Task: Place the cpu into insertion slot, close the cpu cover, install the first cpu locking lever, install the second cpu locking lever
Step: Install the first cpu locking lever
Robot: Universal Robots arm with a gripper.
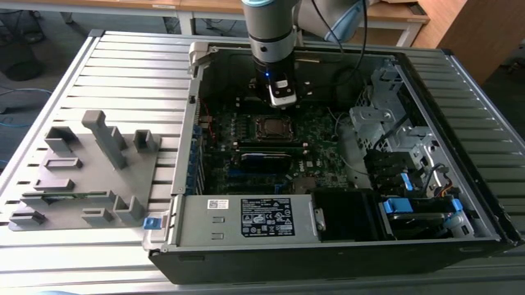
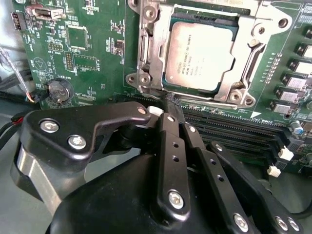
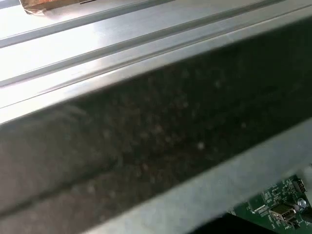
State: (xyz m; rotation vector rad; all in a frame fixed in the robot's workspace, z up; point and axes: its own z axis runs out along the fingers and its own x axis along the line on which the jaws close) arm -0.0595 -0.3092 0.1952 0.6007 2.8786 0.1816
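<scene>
Cpu [image 2: 204, 54]: seated in insertion slot [image 2: 163, 54]; cpu cover [image 2: 246, 61] lowered around it. Gripper [image 2: 171, 105]: jaws drawn together, nothing held, tips at socket edge. Lever is best pressed steadily, kept clear of the chip.

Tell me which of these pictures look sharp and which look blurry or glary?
Second wrist view: cpu and green board sharp, the black hand up close softer. First wrist view: blurred, bright glare on metal rails. Exterior view: evenly lit, dim inside the computer case.

Black pincer [image 2: 171, 108] links with silver screws; grey, blue-ringed arm [image 1: 268, 24].
</scene>
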